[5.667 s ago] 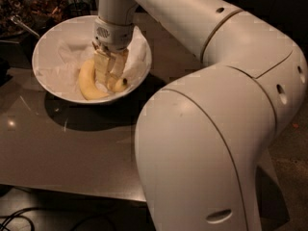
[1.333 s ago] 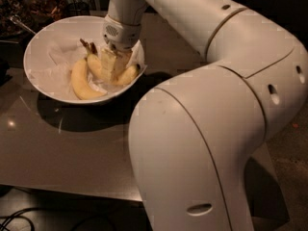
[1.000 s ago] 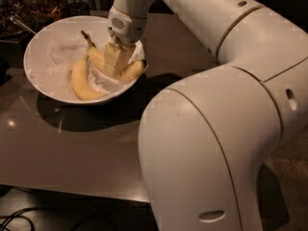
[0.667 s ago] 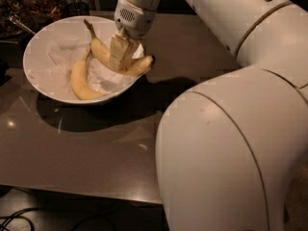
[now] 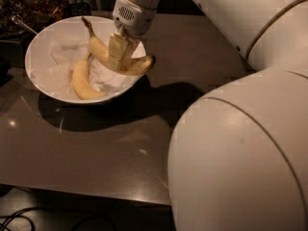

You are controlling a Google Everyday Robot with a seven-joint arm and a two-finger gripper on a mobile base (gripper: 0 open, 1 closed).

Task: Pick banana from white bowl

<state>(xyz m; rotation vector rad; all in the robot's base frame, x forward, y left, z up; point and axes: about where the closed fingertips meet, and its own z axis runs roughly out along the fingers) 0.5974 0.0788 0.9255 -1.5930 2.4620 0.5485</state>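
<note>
The white bowl (image 5: 36,52) stands at the table's back left, lined with crumpled white paper. My gripper (image 5: 118,62) hangs over the bowl's right side and is shut on the banana (image 5: 137,66). The banana is held clear of the paper. Its brown stem points up and to the left, and its other end reaches out past the bowl's right rim. A second, thicker yellow banana (image 5: 82,82) lies on the paper in the bowl, left of and below the gripper.
The bowl stands on a glossy brown table (image 5: 106,148). My own large white arm (image 5: 240,138) fills the right side of the view. Dark clutter (image 5: 33,4) sits behind the bowl. Cables (image 5: 14,220) lie below the table's front edge.
The gripper has risen and moved right with the banana, lifting it off the paper. The second banana has stayed in the bowl.
</note>
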